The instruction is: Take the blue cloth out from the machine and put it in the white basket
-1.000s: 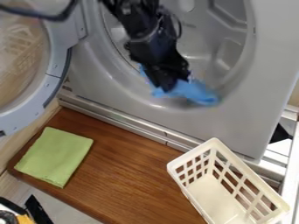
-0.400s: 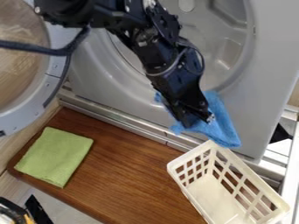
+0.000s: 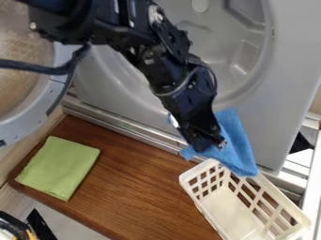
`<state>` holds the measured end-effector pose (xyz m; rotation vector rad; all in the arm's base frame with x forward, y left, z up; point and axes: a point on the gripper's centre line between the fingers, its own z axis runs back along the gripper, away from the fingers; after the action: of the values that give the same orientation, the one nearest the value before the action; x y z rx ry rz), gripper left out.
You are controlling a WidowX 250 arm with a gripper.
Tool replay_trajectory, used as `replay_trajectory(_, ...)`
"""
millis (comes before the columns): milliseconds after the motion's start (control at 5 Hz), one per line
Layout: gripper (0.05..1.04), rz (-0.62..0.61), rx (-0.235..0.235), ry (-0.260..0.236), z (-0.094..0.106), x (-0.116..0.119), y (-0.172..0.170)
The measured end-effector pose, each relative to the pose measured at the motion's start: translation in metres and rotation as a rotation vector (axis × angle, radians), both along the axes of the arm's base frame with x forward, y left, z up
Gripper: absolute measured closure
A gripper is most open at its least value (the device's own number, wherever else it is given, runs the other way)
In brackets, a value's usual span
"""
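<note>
My black gripper (image 3: 210,144) hangs just above and left of the basket's upper end, in front of the machine's lower edge, shut on the blue cloth. The blue cloth (image 3: 235,143) droops from it to the right, its lower corner over the basket's upper rim. The white basket (image 3: 225,225) stands at the lower right with an open lattice wall. Behind the arm is the grey machine (image 3: 276,84), its round opening facing the camera.
A folded green cloth (image 3: 58,167) lies on the left of the brown wooden board (image 3: 138,192). The machine's round door (image 3: 28,112) stands open at the left. A black and yellow object (image 3: 19,229) is at the lower left corner.
From the machine's opening, the gripper has come out and down toward the basket, carrying the blue cloth. The cloth now hangs over the basket's upper rim. Basket and green cloth have stayed put.
</note>
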<state>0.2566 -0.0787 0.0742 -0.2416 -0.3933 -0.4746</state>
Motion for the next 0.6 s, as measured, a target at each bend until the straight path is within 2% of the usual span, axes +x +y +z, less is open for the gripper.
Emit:
replay_trajectory(400,0.998,-0.109,0.001,0.127,-0.040,-0.017,-0.022)
replay_trajectory(600,0.998,-0.157,0.017,0.147,-0.053,-0.016,-0.033)
